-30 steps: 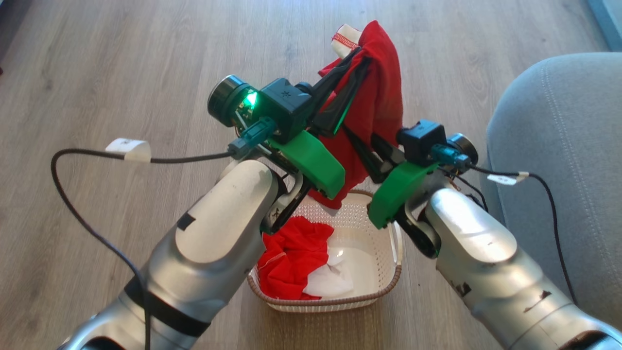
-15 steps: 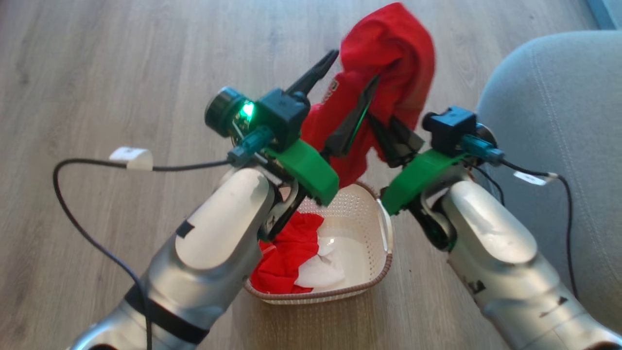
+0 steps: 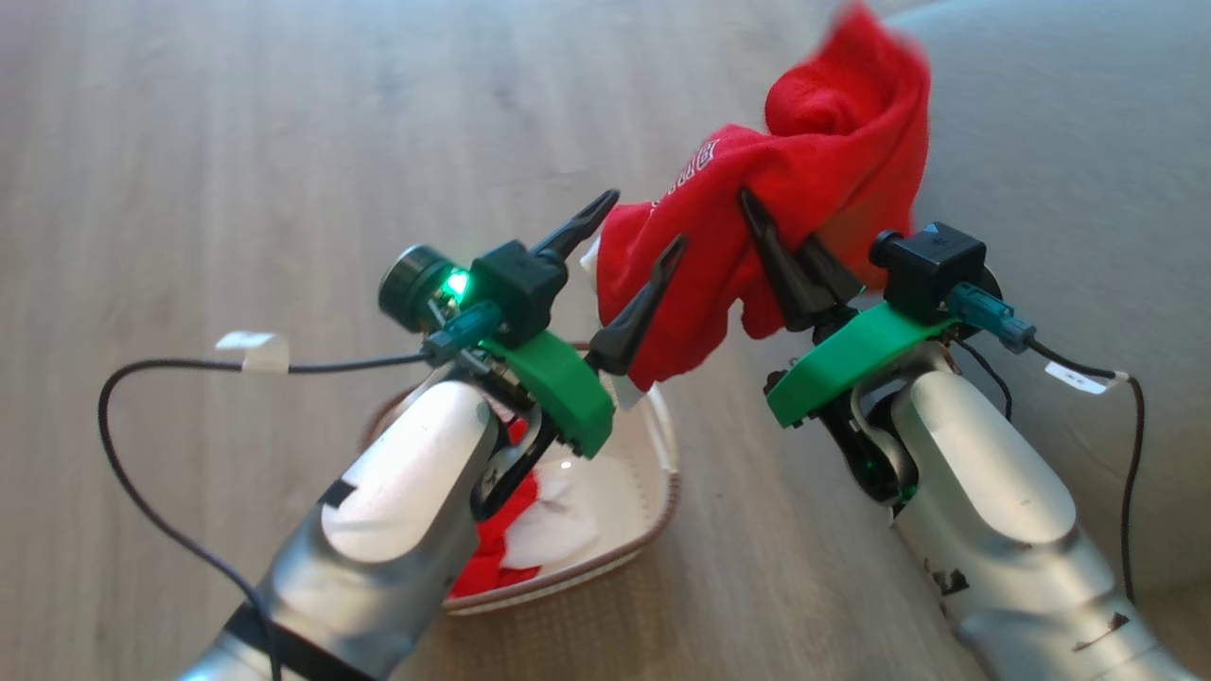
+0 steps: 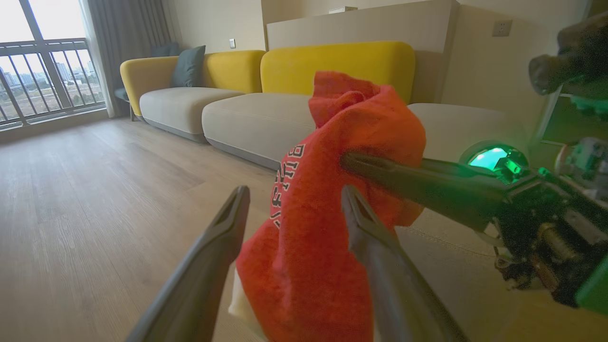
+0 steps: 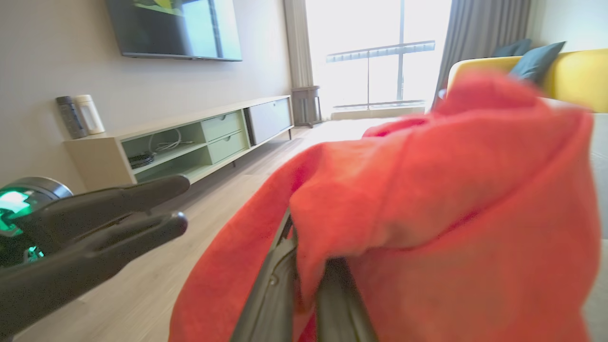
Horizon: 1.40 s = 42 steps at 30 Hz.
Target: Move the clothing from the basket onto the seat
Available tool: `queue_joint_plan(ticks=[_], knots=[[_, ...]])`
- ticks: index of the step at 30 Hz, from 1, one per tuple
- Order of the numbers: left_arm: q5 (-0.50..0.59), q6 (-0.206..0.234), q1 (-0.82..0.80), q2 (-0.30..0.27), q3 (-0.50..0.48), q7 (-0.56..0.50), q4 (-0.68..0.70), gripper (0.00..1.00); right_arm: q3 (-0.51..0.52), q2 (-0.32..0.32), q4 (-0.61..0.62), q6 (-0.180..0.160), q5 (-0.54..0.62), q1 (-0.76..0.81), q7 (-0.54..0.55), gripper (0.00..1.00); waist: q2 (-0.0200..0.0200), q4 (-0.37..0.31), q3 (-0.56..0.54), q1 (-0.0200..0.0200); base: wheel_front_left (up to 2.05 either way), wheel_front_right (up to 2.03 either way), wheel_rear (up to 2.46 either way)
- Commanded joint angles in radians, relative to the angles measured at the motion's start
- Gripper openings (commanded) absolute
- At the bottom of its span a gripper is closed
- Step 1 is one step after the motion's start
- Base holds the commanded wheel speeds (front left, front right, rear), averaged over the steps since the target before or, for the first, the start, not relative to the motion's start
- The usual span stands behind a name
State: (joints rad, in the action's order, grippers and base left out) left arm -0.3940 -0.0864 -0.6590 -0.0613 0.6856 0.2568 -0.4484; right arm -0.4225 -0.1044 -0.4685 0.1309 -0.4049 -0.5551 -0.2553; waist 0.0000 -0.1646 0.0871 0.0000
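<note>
You see the large grey upholstered seat (image 3: 1060,142) at right, then the cream perforated plastic basket (image 3: 665,454) holding red-and-white clothing (image 3: 482,558). Your right gripper (image 3: 757,213) clamps a soft red garment (image 3: 814,170) aloft near the seat's edge; your left gripper (image 3: 645,219) gapes wide, gripping nothing.

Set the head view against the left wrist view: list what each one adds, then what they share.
Head view adds: the basket, with more red clothing lying in it. Left wrist view adds: a yellow-backed sofa and a balcony railing behind glass. Shared: the lifted red garment, the right gripper shut on it, and the left gripper open close by it.
</note>
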Motion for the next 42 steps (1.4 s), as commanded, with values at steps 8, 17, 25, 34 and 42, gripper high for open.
queue_joint_plan(ticks=[8, 17, 25, 34, 42], knots=[[0.027, -0.016, 0.031, -0.029, -0.083, 0.005, 0.025, 1.00, 0.001, 0.006, 0.067, 0.000, 0.001, 0.016, -0.006, 0.00, 0.0000, -0.254, 0.007, 0.0000, 0.00, 0.00, 0.00], [0.050, -0.035, 0.067, -0.014, -0.108, 0.005, 0.014, 1.00, 0.091, -0.022, 0.138, 0.000, 0.021, 0.096, -0.006, 0.00, 0.0000, -0.376, 0.017, 0.0000, 0.00, 0.00, 0.00], [0.047, -0.043, 0.027, 0.001, -0.073, 0.005, -0.016, 1.00, 0.208, -0.017, 0.227, 0.000, 0.067, 0.183, -0.006, 0.00, 0.0000, -0.389, 0.044, 0.0000, 0.00, 0.00, 0.00], [0.050, -0.044, 0.039, -0.033, -0.056, 0.005, 0.022, 1.00, 0.282, -0.021, 0.284, 0.000, 0.146, 0.158, -0.006, 0.00, 0.0000, -0.395, 0.128, 0.0000, 0.00, 0.00, 0.00], [0.069, -0.044, 0.012, -0.083, -0.039, 0.005, 0.050, 1.00, 0.348, -0.092, 0.238, 0.000, 0.177, -0.041, -0.006, 0.00, 0.0000, -0.397, 0.254, 0.0000, 0.00, 0.00, 0.00]])
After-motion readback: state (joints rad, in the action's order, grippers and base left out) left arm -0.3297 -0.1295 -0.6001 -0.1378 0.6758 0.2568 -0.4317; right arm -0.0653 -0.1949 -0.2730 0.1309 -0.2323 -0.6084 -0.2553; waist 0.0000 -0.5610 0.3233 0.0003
